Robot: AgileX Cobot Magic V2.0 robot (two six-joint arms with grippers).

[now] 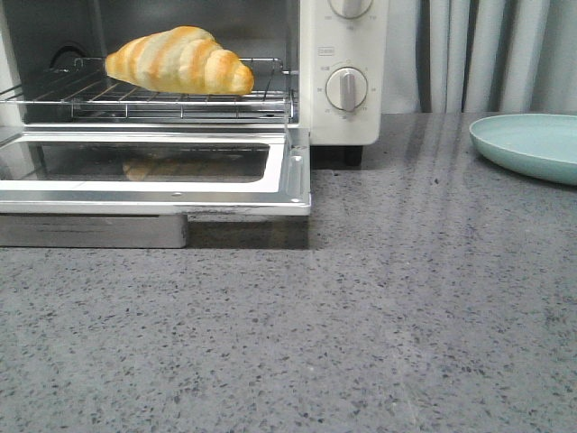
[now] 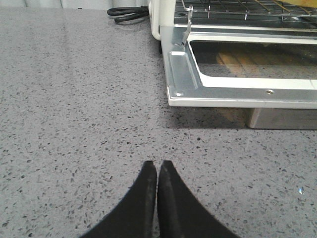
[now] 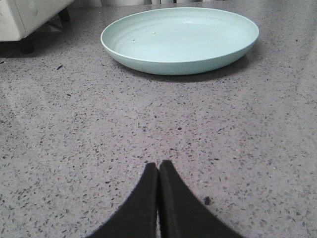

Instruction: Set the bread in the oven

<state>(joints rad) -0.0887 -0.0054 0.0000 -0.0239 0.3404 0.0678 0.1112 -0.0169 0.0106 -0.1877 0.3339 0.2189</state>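
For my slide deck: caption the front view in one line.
Striped croissant roll resting on the wire rack of the open cream toaster oven, door folded down, pale green plate empty alongside.

Bread (image 1: 180, 59) on the wire rack (image 1: 135, 97) inside the open oven (image 1: 338, 54), pale-green plate (image 1: 532, 144) well apart.

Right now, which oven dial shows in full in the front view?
The lower dial on the oven control panel: its whole round face and pointer show. The upper dial is cut off by the frame's top edge, only its lower part visible.
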